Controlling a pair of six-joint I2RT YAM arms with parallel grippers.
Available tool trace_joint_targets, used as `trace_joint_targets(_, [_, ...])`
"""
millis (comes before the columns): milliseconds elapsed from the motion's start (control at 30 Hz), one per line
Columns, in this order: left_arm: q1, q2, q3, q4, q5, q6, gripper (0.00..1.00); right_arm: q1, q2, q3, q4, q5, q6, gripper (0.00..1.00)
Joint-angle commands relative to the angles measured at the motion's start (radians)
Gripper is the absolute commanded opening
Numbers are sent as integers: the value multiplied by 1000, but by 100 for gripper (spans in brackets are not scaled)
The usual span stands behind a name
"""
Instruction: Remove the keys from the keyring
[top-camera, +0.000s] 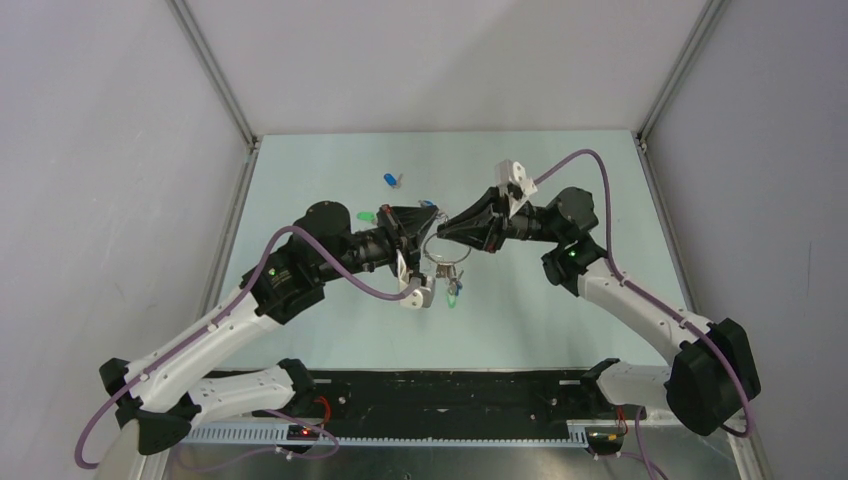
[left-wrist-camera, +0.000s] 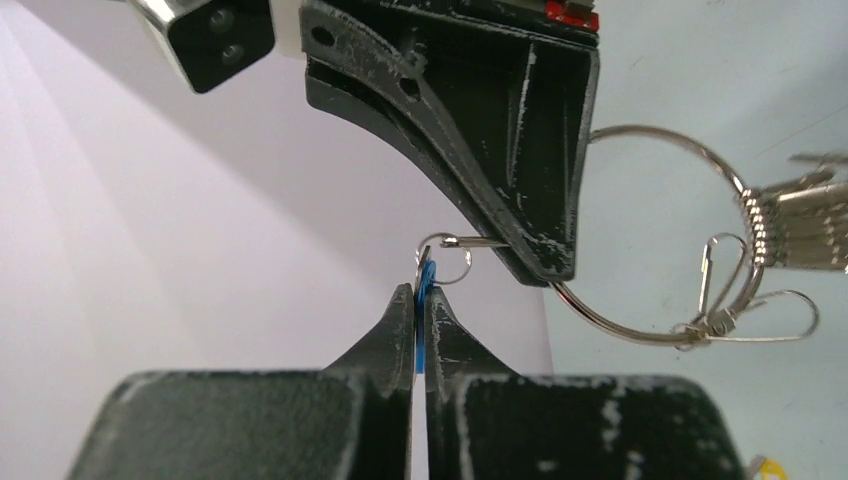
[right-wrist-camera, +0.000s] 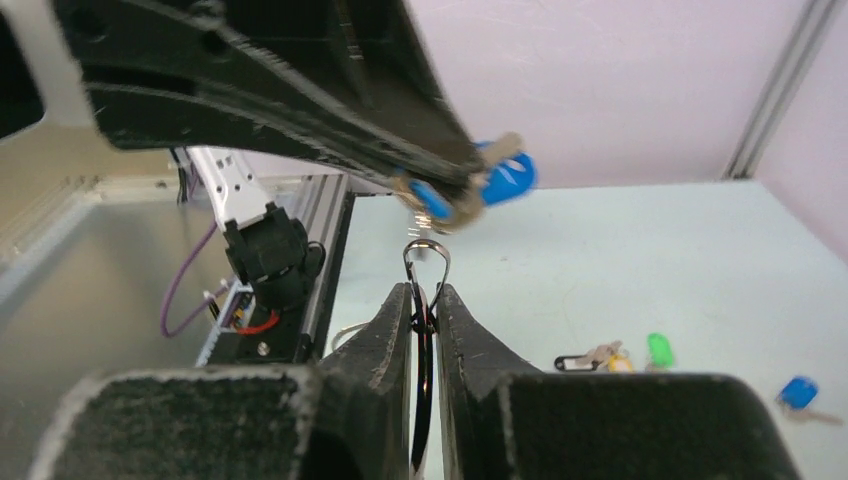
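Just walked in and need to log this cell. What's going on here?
The left hand is shut on a blue-capped key; the right hand pinches the keyring, both raised above the table. Other keys hang from the ring. A blue key and a green key lie loose below.

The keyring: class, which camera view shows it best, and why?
Left wrist: nearly the whole keyring circle shows, with keys bunched on it. Top external shows it small and distant. Right wrist shows only edge-on wire in the right gripper.
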Motion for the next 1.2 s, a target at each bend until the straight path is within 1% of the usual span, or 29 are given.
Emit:
trace_joint_targets(0, [4,-22,9,45,-23,2,0,-46,12,51,40,103,242,0])
trace_joint_targets(100, [4,-23,1,47,-32,0,0,-56,3,53,-73,218,324,0])
trace_joint_targets(200, [4,-23,-4,46,-32,-1,0,-56,-2,54,-176,279,388,0])
trace_joint_targets(300, [5,-20,-10,47,-26,-3,0,-56,-3,53,-215,317,495,0])
trace_joint_targets(433, [5,-20,-17,46,-26,-5,0,-55,-13,54,-261,372,595,0])
trace_joint_targets(567, [4,-24,-24,47,-22,-11,0,-43,-37,54,-341,462,619,0])
trace_joint_targets(733, [4,-20,-31,49,-4,-19,0,-19,-51,55,-395,533,682,0])
trace_joint_targets(867, [4,-11,-42,50,16,-33,0,32,-81,62,-457,661,656,0])
trace_joint_targets(933, [3,-8,-48,49,37,-44,0,41,-93,67,-485,702,659,0])
trace_joint_targets(1167, [-34,12,-70,50,67,-73,0,43,-85,87,-547,770,674,0])
